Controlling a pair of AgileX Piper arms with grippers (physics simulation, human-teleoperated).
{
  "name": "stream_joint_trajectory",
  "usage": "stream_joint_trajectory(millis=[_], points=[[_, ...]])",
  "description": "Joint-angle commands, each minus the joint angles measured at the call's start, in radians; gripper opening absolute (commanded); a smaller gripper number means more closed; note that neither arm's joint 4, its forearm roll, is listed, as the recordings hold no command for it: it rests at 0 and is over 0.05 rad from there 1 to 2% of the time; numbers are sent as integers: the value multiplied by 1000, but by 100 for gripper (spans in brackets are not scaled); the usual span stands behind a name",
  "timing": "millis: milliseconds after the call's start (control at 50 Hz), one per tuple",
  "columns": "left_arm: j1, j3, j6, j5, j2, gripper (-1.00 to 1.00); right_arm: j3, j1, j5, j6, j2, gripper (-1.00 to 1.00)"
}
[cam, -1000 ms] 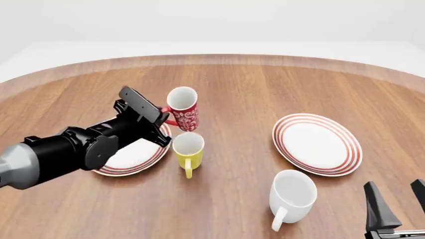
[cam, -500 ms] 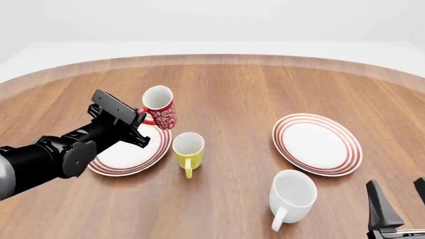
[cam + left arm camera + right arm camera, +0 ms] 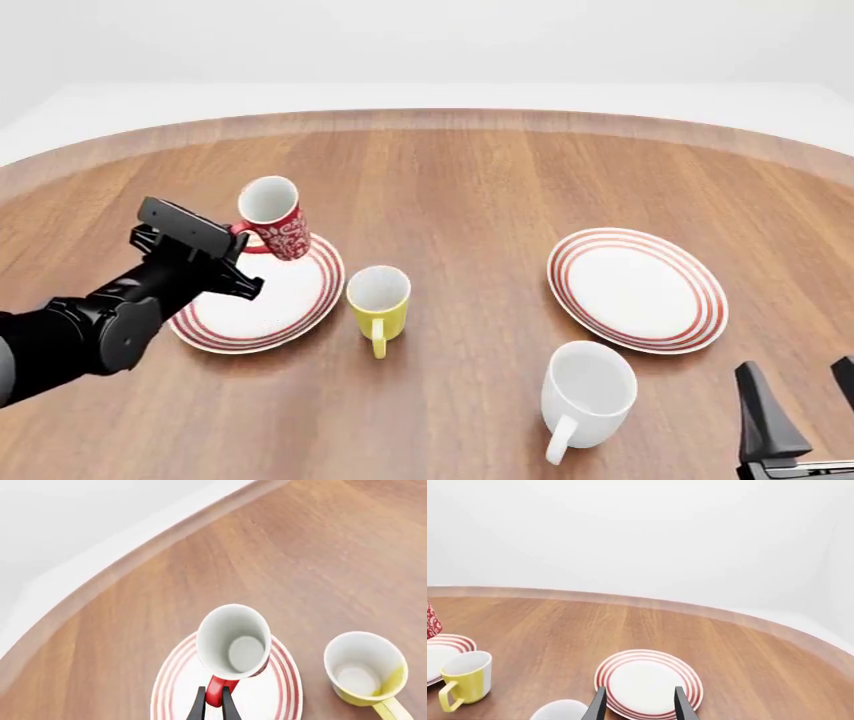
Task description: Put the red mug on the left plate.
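Observation:
The red mug (image 3: 275, 222), red with a white floral pattern, hangs tilted over the far part of the left plate (image 3: 220, 320). My left gripper (image 3: 243, 240) is shut on its red loop handle. In the left wrist view the mug (image 3: 235, 639) shows its white inside, and the thin fingers of the left gripper (image 3: 215, 706) pinch the handle above the ringed left plate (image 3: 175, 680). I cannot tell whether the mug's base touches the plate. My right gripper (image 3: 803, 405) stands open at the near right, holding nothing, and in its own view the right gripper (image 3: 639, 706) is spread wide.
A yellow mug (image 3: 379, 300) stands just right of the left plate. A second ringed plate (image 3: 694, 320) lies at the right, with a larger white mug (image 3: 587, 395) in front of it. The table's curved far edge (image 3: 427, 115) runs behind everything.
My left gripper has carried the red mug leftward, from beyond the yellow mug to over the left plate's far part. The right arm has stayed still.

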Motion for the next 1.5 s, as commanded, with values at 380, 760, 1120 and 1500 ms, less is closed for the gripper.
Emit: stream_joint_trajectory(millis=[380,760,1120,1500], points=[[122,78,3,-246,93,-100,3,9,-4,14,0,100],[139,95,22,-295,147,-100,8,12,-6,17,0,100],[149,126,10,-318,170,-100,12,13,-12,17,0,100],[156,140,3,-359,225,-100,8,9,-5,24,0,100]])
